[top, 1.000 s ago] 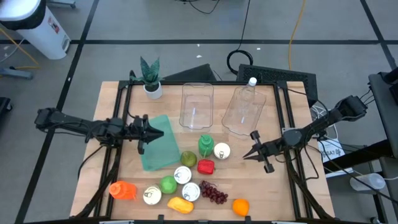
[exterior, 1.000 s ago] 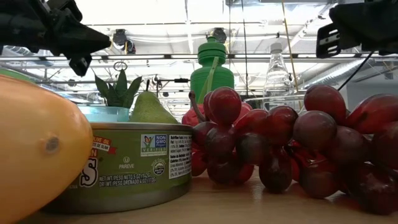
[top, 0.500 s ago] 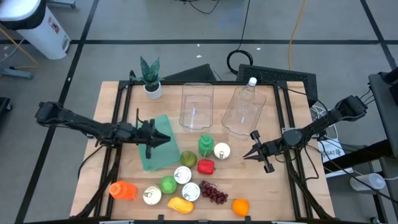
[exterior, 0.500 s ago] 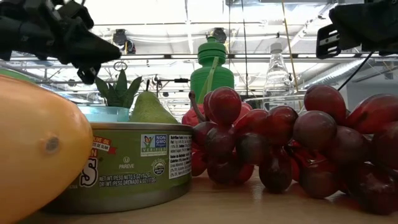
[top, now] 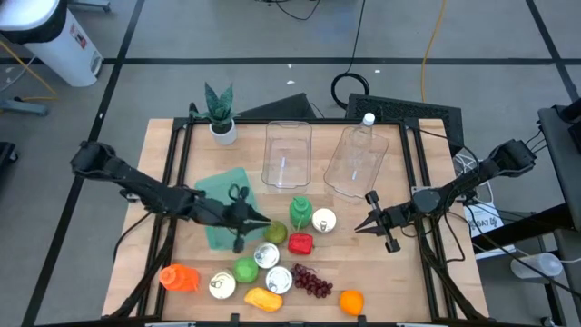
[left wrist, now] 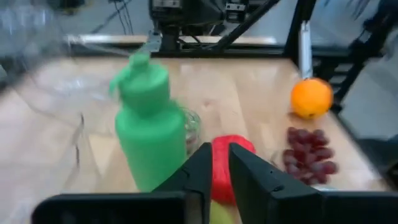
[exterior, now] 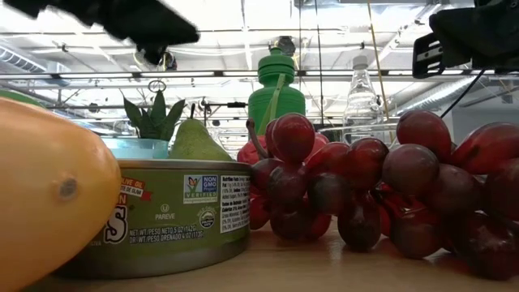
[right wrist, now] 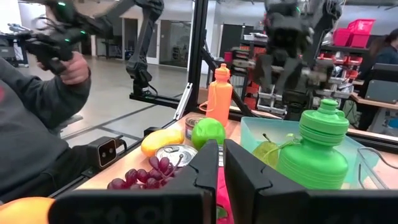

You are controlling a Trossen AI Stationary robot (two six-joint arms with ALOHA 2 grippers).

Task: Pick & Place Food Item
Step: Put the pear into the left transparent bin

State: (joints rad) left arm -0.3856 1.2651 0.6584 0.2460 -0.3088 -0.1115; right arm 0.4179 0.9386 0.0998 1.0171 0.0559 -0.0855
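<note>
Green pear point(top: 275, 232) is the food item nearest your left arm's jaws. It sits at the 4 o'clock corner of the teal tray point(top: 222, 195), near the middle of the wooden worktop point(top: 363, 272). Seen from above, the left jaws hang over that corner of the tray with their tips aimed toward 3 o'clock. The pear lies just beside the tips at about 4 o'clock, and I cannot tell whether they touch it. In the left wrist view the jaws stand narrow, only a slit apart, with nothing between them. A yellow-green edge of the pear shows low behind the slit, and the red pepper point(left wrist: 231, 163) shows straight through it.

From above, the red pepper lies a little past the pear, at 4 o'clock from the tips. The green bottle point(top: 300, 212) stands upright at 3 o'clock from them, with a tin can point(top: 323, 220) just beyond it. A tin can point(top: 266, 256) lies at 5 o'clock, close to the pear. The grapes point(top: 311, 282) and the orange point(top: 350, 302) lie farther out toward the 5 o'clock corner of the worktop.

Your right arm waits on the 3 o'clock side of the worktop. Its jaws are closed on nothing and point toward 9 o'clock, well apart from the pear.
</note>
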